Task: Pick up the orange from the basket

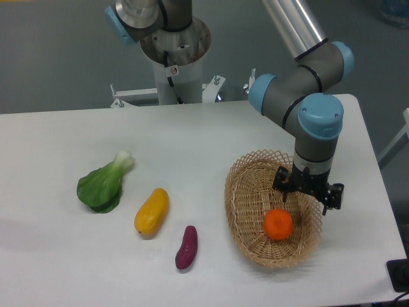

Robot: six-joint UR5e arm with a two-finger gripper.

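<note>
The orange [278,224] is small, round and bright, lying in the front right part of the basket [250,182], an oval tan wicker piece with a lattice rim. My gripper [305,197] hangs over the basket's right side, just above and to the right of the orange. Its black fingers point down and stand apart, with nothing between them. No finger touches the fruit.
Left of the basket lie a purple sweet potato [186,247], a long yellow-orange mango-like fruit [151,210] and a green bok choy [102,184]. The arm's base [174,51] stands at the table's back edge. The table's right edge runs close to the basket.
</note>
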